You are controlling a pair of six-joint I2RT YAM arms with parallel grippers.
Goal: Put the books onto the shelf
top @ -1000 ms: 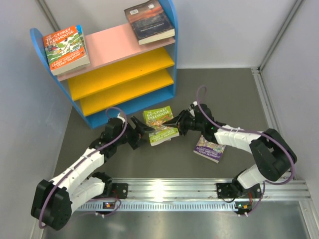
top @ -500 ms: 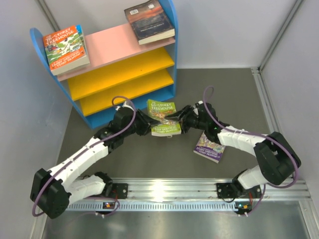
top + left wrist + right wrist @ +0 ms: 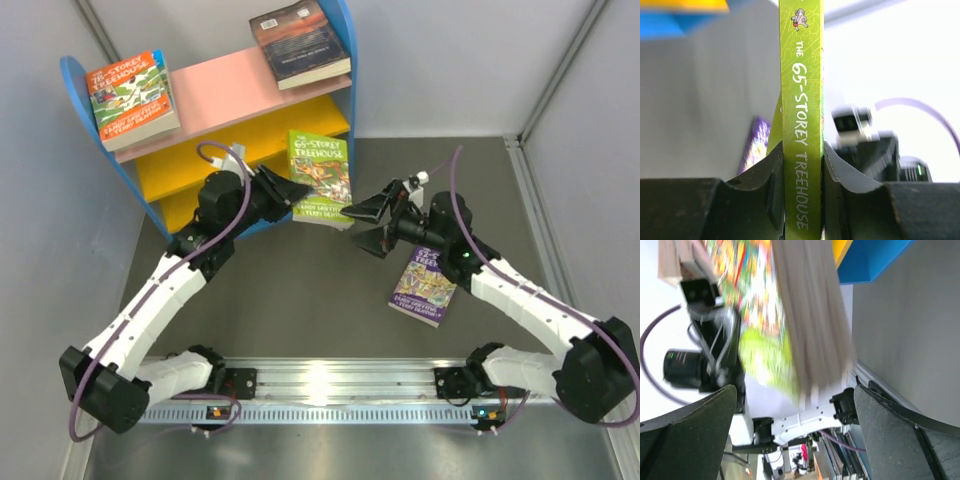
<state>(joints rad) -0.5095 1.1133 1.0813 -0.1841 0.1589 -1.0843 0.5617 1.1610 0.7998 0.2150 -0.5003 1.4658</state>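
Left tool (image 3: 283, 188) clamps the green book (image 3: 320, 180) by its spine, raised just before the shelf (image 3: 215, 95), right tool (image 3: 362, 226) gapes clear of it, so we should square it to a yellow board (image 3: 240, 148) and slide fully in before letting go.

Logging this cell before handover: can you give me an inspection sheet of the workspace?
Surface: grey table; purple book lying flat by the right arm.
Job's things: green book held by its spine near the shelf; orange book and dark book on its pink top board.
Clutter: nothing seen.
Tools: left tool shut on the green book; right tool open, empty.
Cables: purple cables loop above both arms.
Surroundings: white walls; aluminium rail at near edge.
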